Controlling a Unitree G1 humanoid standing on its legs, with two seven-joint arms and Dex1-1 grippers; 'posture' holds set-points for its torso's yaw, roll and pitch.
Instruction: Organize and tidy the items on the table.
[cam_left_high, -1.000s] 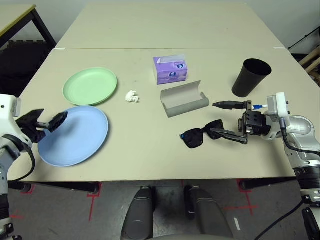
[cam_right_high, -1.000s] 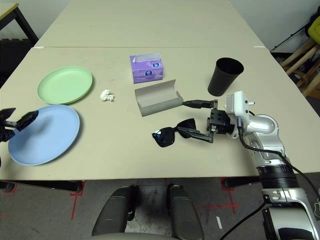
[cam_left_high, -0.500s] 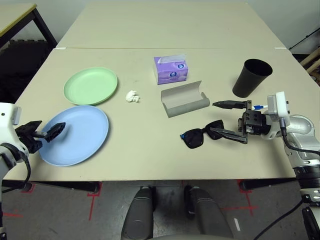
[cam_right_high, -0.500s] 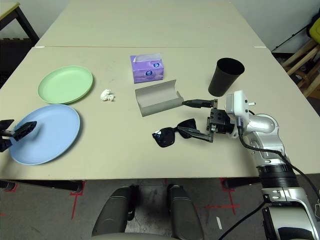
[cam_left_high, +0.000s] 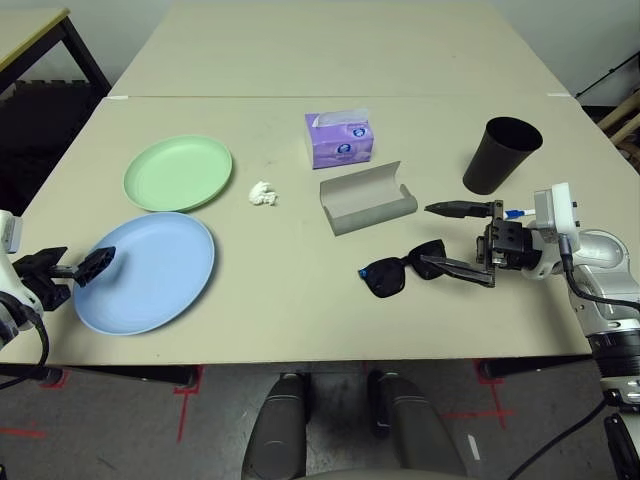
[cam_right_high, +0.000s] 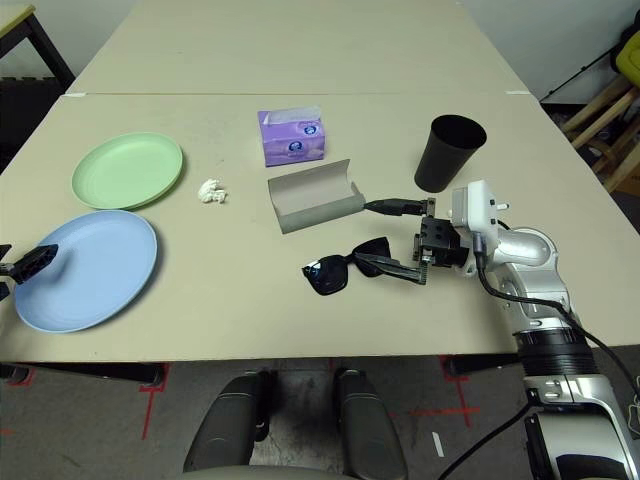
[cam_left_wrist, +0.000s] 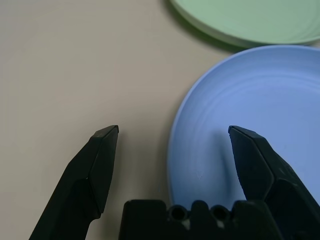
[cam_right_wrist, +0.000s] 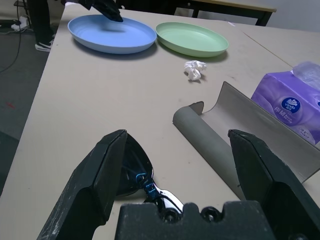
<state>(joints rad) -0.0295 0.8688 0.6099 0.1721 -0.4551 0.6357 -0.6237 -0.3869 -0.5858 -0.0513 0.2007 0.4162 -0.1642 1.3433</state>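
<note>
Retreating leftward to the light blue plate's (cam_left_high: 146, 272) rim, left tool (cam_left_high: 72, 267) gapes wide, empty.

Second table (cam_left_high: 330, 45) behind (wooden chair (cam_right_high: 610, 120) right)

Pale green plate (cam_left_high: 178, 172), light blue plate (cam_left_high: 146, 271), purple tissue box (cam_left_high: 339, 139) with white-and-blue label, grey glasses case (cam_left_high: 367, 198), black sunglasses (cam_left_high: 403, 269), black cup (cam_left_high: 501, 155), white tissue (cam_left_high: 262, 194), beige tabletop (cam_left_high: 300, 300).

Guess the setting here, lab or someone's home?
Likely a lab or test room, not a home: plain beige tables pushed together, red tape marks on the grey floor, and loose cables along it.
</note>
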